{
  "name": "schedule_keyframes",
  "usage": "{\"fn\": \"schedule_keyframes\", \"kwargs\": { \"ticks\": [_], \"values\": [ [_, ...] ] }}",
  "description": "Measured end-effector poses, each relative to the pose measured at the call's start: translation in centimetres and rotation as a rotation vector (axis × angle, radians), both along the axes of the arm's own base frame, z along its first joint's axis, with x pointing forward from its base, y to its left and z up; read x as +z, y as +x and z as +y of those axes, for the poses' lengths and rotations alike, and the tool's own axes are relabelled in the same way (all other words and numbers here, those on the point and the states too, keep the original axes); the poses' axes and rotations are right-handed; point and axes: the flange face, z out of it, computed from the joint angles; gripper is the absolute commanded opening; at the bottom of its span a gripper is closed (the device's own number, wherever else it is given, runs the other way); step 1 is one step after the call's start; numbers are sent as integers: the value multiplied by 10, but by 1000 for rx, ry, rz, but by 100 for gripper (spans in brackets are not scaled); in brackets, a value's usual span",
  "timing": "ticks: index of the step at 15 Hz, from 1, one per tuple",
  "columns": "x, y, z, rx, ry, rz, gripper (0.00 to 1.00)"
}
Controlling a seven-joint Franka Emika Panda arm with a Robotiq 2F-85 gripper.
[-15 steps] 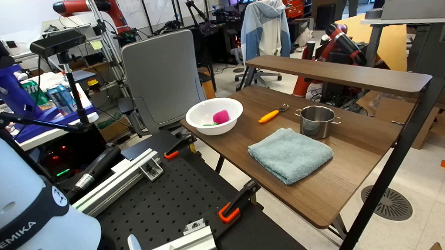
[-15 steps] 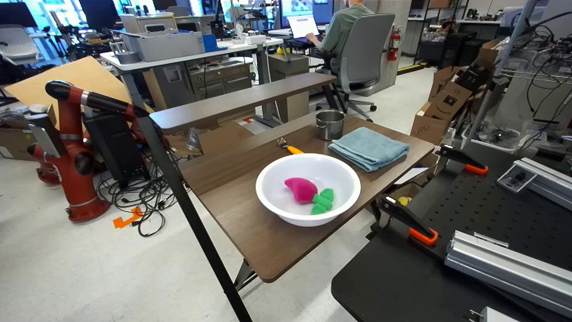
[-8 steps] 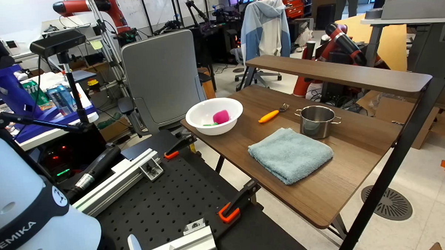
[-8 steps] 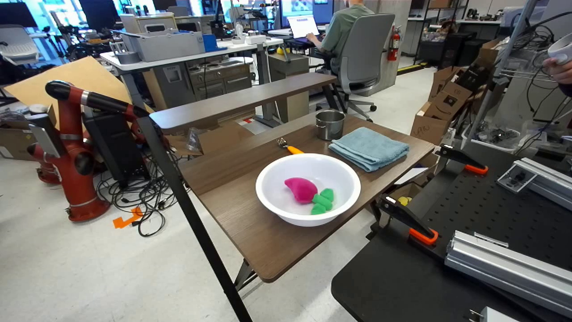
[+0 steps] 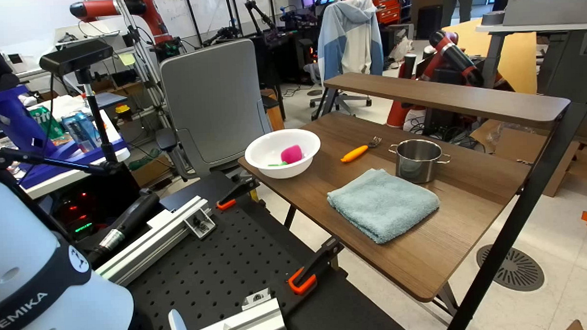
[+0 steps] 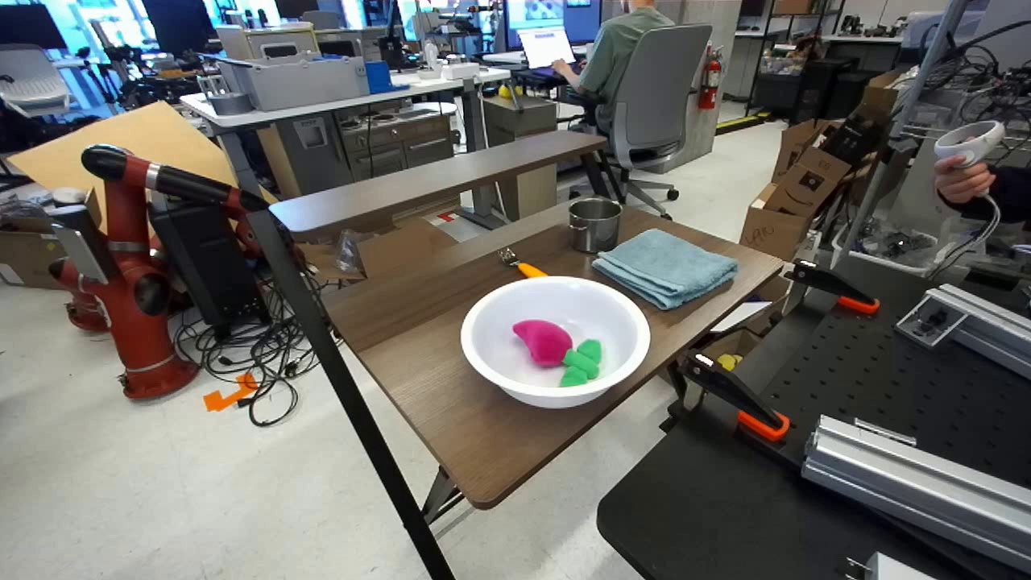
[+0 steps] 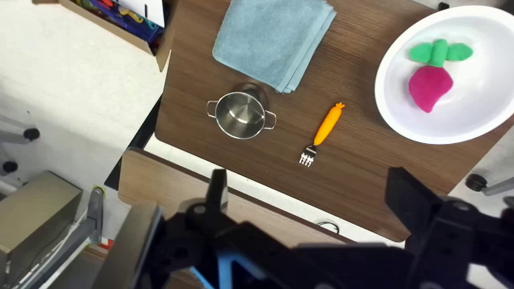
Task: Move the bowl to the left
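Step in hand, by judgement: approach; no grasp made. In an exterior view the small silvery-grey metal pot with deep, straight sides (image 5: 417,163) stands upright far on the brown wood-grain table (image 5: 445,247), beyond the folded blue-grey towel (image 5: 383,206); contact between them cannot be confirmed. The black two-fingered gripper (image 7: 308,188) is spread wide, holding nothing. Next move calls for centring over the white bowl, pinching its rim, and carrying it left, clear of the orange-handled metal fork (image 5: 356,153).
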Motion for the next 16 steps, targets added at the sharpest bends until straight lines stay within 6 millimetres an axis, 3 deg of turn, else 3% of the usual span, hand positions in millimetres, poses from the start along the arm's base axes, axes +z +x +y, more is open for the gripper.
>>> {"fn": "schedule_keyframes", "kwargs": {
  "ticks": [5,10,12,16],
  "values": [
    [-45,50,-45,223,11,35,100],
    [-87,81,-60,419,114,86,100],
    [-101,87,-86,470,153,119,100],
    [-125,92,-155,499,176,195,100]
  ]
}}
